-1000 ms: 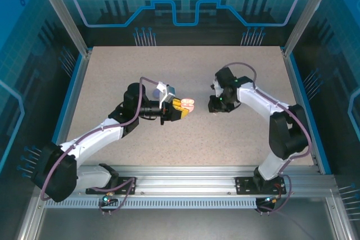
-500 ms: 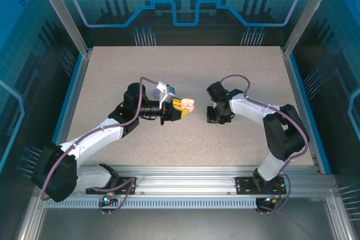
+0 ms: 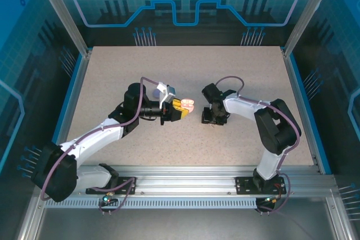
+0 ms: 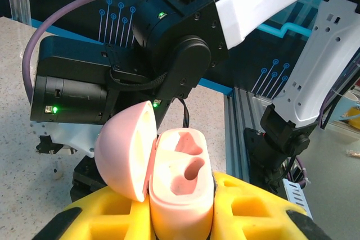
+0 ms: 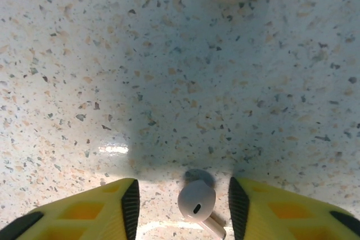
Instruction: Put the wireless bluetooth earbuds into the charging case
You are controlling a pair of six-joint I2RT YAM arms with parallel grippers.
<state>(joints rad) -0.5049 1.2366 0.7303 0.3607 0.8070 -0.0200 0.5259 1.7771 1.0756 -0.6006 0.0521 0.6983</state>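
Left of centre above the table, the left gripper is clamped on the pink charging case, whose lid hangs open over two empty sockets. To the right, the right gripper sits low on the table with its yellow fingers apart on either side of a pale earbud. The earbud lies loose, closer to one finger than the other. Closing from this off-centre position could pinch the rounded head unevenly, so it squirts out or twists. A twisted earbud would likely meet its socket at the wrong angle.
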